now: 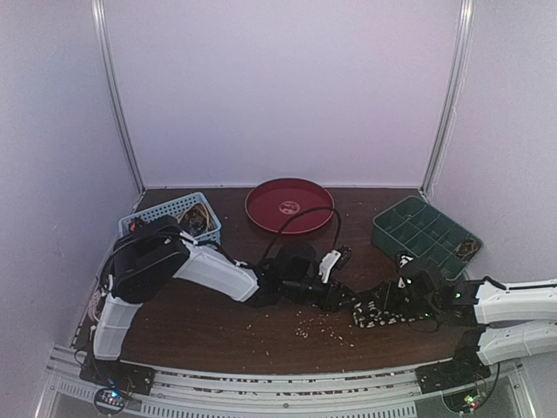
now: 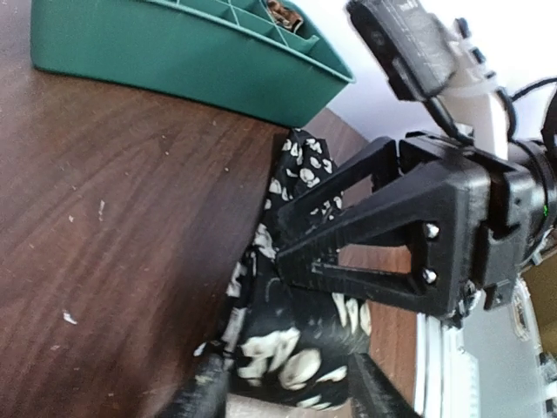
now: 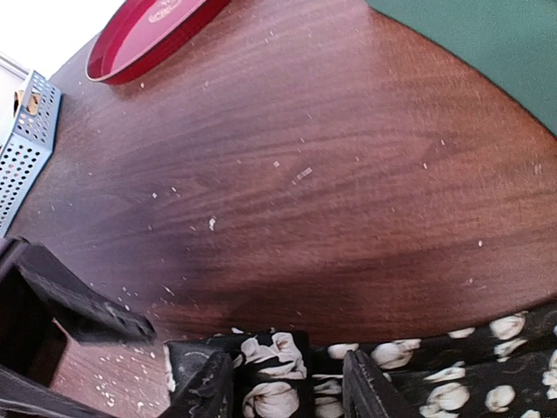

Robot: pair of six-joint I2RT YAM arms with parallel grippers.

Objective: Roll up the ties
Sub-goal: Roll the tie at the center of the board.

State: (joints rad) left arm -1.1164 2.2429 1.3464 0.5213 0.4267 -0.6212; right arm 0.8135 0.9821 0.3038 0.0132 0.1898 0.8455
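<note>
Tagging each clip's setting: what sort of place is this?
Probably a robot test booth: plain white panels wall in a wooden table, with a metal rail at its near edge and a green divided bin.

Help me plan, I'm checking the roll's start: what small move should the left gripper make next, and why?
Probably close the left gripper on the speckled tie. Its fingers straddle the bunched fabric, and the right gripper sits on the same tie just beyond, so a pinch there could begin the roll.
</note>
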